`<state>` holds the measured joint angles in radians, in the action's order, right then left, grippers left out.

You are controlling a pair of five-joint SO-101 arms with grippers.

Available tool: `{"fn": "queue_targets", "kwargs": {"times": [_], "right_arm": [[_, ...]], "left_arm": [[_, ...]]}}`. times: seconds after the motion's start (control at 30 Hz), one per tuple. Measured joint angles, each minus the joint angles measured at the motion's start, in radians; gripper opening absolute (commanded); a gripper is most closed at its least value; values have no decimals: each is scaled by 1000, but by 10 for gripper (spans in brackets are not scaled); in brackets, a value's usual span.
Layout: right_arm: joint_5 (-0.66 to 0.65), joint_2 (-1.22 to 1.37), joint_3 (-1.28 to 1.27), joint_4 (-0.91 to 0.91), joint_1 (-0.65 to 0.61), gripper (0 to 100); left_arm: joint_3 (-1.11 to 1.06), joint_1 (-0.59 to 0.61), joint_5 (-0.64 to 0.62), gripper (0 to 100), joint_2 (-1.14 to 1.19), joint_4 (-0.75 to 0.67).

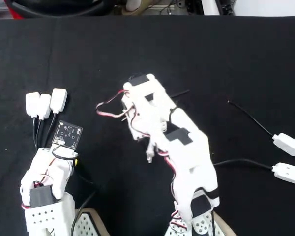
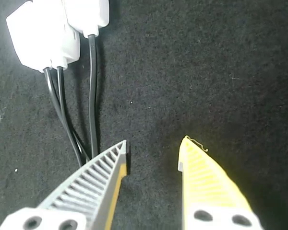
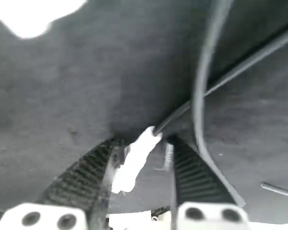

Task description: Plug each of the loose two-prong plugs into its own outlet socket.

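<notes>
Right gripper (image 3: 145,143) around white plug (image 3: 133,164)

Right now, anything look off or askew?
Yes: the plug sits slanted in the right gripper, not squared up, so it may meet a socket crooked. Nothing else stands out.

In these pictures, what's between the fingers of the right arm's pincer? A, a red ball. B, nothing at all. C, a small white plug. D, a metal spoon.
C: the right wrist view shows the right pincer closing on a small white plug.
</notes>
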<state>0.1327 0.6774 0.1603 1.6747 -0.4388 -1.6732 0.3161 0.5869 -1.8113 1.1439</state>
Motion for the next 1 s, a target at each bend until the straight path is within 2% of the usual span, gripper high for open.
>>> {"fn": "queue_targets", "kwargs": {"times": [0.27, 0.6, 0.73, 1.0], "right_arm": [[2, 29, 55, 31, 60, 13], [-41, 2, 52, 49, 66, 13], [-84, -137, -31, 34, 66, 13], [-110, -539, -359, -135, 43, 13]], "left_arm": [[0, 0, 0, 181, 0, 0], [0, 0, 0, 181, 0, 0], [0, 0, 0, 181, 0, 0], [0, 0, 0, 181, 0, 2]]}}
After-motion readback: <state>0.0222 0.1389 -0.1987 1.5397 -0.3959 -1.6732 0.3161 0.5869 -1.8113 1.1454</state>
